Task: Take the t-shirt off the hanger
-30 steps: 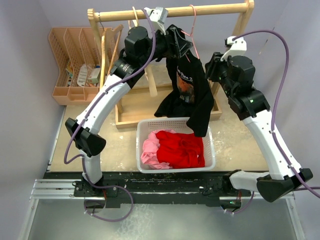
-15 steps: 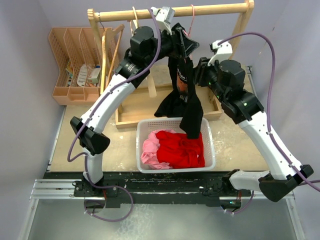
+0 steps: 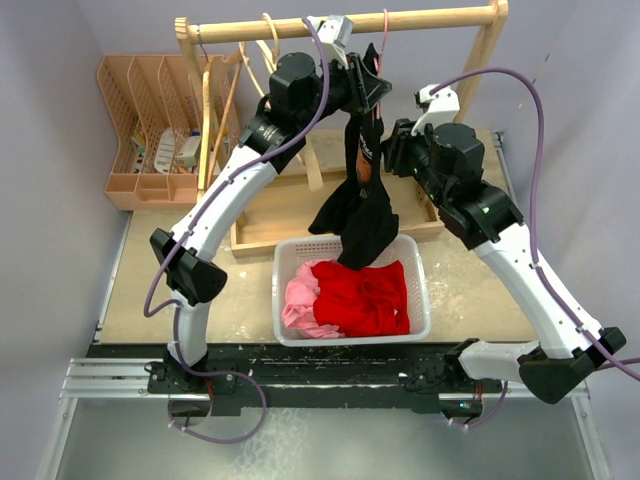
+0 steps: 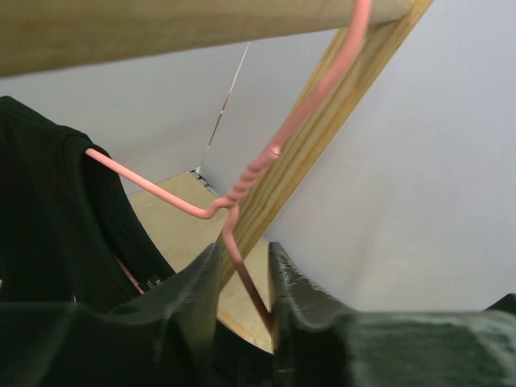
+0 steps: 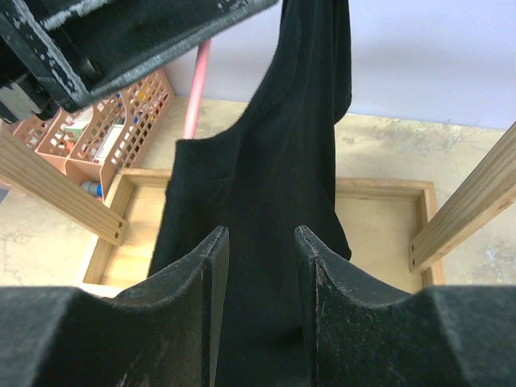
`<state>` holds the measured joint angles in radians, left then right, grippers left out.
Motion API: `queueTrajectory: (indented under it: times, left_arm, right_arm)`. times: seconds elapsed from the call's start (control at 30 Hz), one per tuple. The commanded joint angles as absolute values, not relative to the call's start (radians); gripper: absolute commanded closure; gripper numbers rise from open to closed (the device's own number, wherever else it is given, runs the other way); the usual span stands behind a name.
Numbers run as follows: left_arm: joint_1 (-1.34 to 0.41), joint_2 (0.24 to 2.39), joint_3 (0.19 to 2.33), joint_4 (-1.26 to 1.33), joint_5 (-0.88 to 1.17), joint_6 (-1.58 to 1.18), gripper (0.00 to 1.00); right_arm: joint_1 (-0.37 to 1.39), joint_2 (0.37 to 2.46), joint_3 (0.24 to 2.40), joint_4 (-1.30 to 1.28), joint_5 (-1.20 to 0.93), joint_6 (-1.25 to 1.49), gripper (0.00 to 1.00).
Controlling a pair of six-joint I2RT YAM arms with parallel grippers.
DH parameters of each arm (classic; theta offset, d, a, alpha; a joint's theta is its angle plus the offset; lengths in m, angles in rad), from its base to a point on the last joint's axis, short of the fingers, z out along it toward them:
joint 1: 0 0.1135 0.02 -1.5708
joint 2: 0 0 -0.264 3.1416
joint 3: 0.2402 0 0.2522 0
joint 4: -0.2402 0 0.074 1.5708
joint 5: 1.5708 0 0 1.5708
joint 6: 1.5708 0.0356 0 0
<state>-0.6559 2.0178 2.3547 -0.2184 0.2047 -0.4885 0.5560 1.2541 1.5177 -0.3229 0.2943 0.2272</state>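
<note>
Black t-shirt [image 3: 360, 200] hangs bunched on the pink hanger [image 4: 251, 173] under the wooden rail [image 3: 430, 17]. Right gripper [image 5: 262, 242] is part open by its fabric; left gripper [image 4: 243, 266] has its jaws astride the hanger neck, whether pinching I cannot tell. Unpinched, a pull could drag the hanger off the rail

The arms of the pink hanger [image 4: 255, 172] are largely hidden inside the black t-shirt [image 5: 274, 185], and its hook is cut off at the left wrist view's top edge. The contents of the organiser tray [image 3: 150, 187] are too small to be told.
</note>
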Motion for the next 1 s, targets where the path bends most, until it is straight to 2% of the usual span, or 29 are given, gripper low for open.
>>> queueTrajectory:
  times: [0.0, 0.03, 0.37, 0.97]
  left_arm:
    - [-0.658, 2.028, 2.405, -0.129, 0.219, -0.477, 0.96]
    - [-0.658, 2.029, 2.407, -0.124, 0.223, -0.476, 1.00]
    - [-0.659, 1.968, 2.354, -0.055, 0.212, -0.450, 1.00]
    - [-0.657, 1.720, 2.087, 0.128, 0.143, -0.351, 1.00]
  right_arm:
    - [0.560, 1.210, 1.505, -0.276, 0.314, 0.217, 0.59]
    - [0.560, 1.206, 1.502, -0.276, 0.316, 0.219, 0.59]
    - [0.560, 1.114, 1.430, -0.275, 0.341, 0.239, 0.57]
    - [0.560, 1.006, 1.334, -0.284, 0.411, 0.247, 0.55]
